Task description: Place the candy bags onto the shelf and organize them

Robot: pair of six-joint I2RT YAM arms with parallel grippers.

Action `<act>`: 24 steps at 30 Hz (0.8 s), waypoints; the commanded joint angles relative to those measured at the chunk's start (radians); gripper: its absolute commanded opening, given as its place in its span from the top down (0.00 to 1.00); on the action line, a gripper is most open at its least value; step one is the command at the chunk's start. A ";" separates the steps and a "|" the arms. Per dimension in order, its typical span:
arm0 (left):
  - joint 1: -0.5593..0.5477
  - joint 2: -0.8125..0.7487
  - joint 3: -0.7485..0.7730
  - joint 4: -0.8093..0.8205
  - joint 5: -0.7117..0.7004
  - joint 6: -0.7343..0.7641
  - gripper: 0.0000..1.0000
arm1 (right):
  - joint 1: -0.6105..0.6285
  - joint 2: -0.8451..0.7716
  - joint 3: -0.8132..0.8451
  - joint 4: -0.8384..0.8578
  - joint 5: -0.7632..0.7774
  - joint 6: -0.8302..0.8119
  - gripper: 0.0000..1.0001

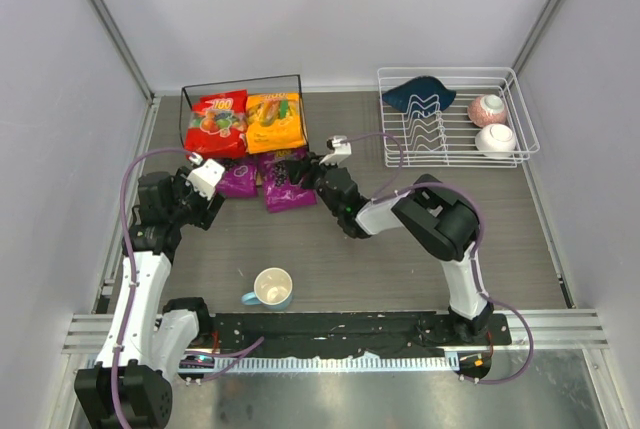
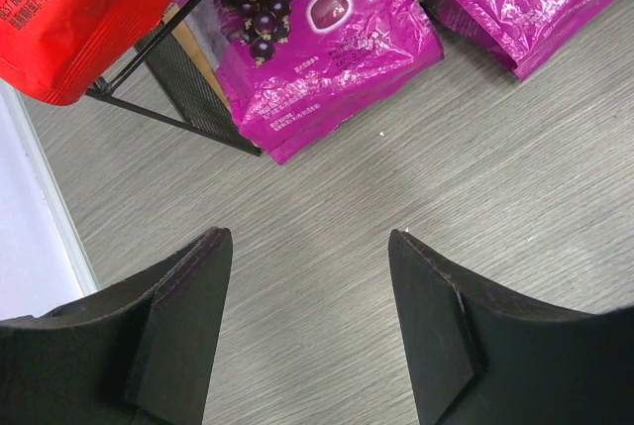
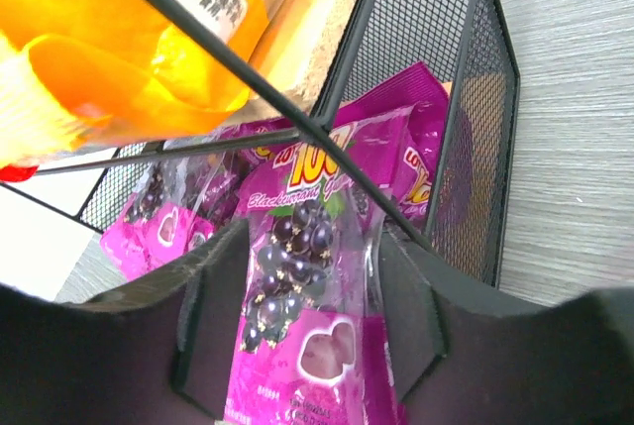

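- Toward the far-left corner of the bench, close to the back edge, stands the two-tier shelf [image 3: 474, 118], made of pale boards in a thin black wire frame with mesh ends.
- On its top board two candy bags lie flat, side by side. The red bag [image 1: 216, 121] is nearer the left edge and the orange-yellow bag [image 1: 275, 121] touches it on the right.
- Below them are the left purple bag [image 1: 238, 180] and the right purple bag [image 1: 289, 185]. Their far ends are tucked under the top board and their near ends stick out towards the front edge of the bench. These two look like the ones not yet squared away.
- The purple bags should handle as light, soft pillows: glossy film that may slip between the pads, with loose contents that shift and sag when lifted. The flat crimped seam at a near end, or a pinch across the narrow width, looks like the surest hold. A hard squeeze mid-belly could crush the sweets.
- The right gripper [image 3: 312, 237] reaches in from the right with its jaws spread, and the right purple bag's blackcurrant print shows between them. I cannot tell whether either finger touches the film.
- The left gripper [image 2: 307, 242] hangs over bare bench just on the near side of the left purple bag, jaws released and holding nothing.
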 commanded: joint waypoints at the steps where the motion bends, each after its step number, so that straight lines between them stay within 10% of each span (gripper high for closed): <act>1: 0.006 0.002 0.007 0.046 0.006 0.002 0.31 | -0.007 -0.092 -0.038 0.122 0.030 0.004 0.39; 24: 0.005 -0.012 0.008 0.030 0.002 0.003 0.31 | -0.012 -0.165 -0.261 0.039 -0.169 0.041 0.32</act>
